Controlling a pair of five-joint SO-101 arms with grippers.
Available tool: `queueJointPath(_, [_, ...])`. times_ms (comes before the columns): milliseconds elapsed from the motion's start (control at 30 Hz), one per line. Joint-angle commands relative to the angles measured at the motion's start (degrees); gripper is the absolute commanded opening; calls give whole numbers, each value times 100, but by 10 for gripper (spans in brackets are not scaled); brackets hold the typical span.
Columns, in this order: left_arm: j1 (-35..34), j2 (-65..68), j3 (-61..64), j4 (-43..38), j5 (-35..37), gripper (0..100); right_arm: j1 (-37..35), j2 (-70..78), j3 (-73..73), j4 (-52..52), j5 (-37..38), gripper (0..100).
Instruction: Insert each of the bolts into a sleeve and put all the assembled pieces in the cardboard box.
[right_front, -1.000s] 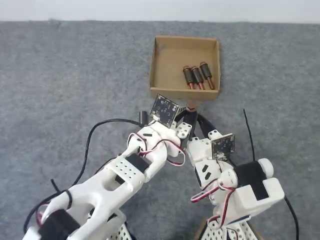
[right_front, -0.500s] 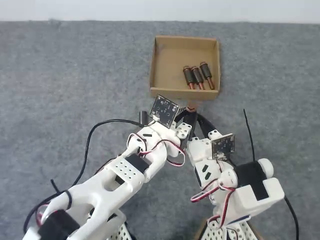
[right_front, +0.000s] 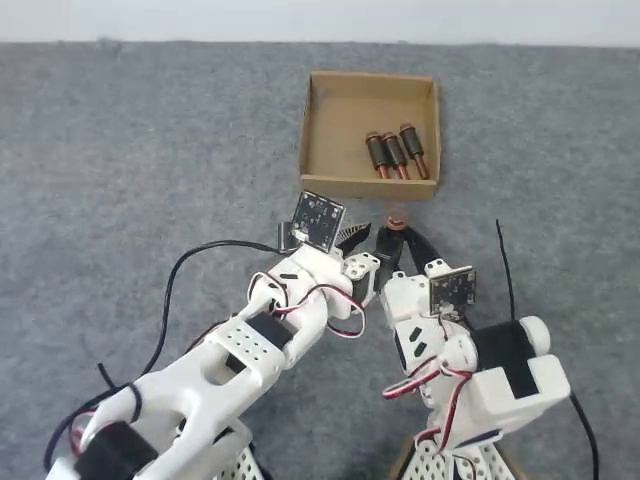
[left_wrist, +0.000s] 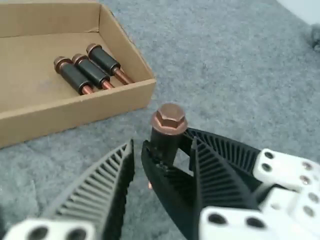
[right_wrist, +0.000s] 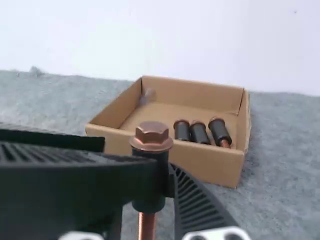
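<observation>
My right gripper (right_front: 398, 238) is shut on a black sleeve with a copper bolt (right_front: 397, 222) standing upright in it, just in front of the cardboard box (right_front: 370, 187). In the right wrist view the bolt's hex head (right_wrist: 151, 136) tops the sleeve, and the shank shows below the right gripper (right_wrist: 156, 189). My left gripper (right_front: 355, 233) stands open close beside it on the left, holding nothing. The left wrist view has the bolt (left_wrist: 169, 120) just past the open left gripper (left_wrist: 136, 148). Three assembled pieces (right_front: 397, 153) lie side by side in the box (left_wrist: 75, 116).
Grey carpet covers the table, with free room to the left and right of the box. A black cable (right_front: 200, 250) loops off the left arm and a thin black wire (right_front: 502, 265) lies to the right of the right arm.
The left gripper has opened beside the bolt. The right gripper has shifted slightly right with the sleeved bolt in it.
</observation>
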Motion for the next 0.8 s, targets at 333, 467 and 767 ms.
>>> queueJointPath(333, [-123,-404,110,-97,18,174,119,-233,123,-13,-26,7])
queueJointPath(467, [-396,-1125,189,290,18,174,119,-233,123,-13,-26,7])
queueJointPath(767, [-677,-3596,215,2532,44,174,119,-233,123,-13,-26,7])
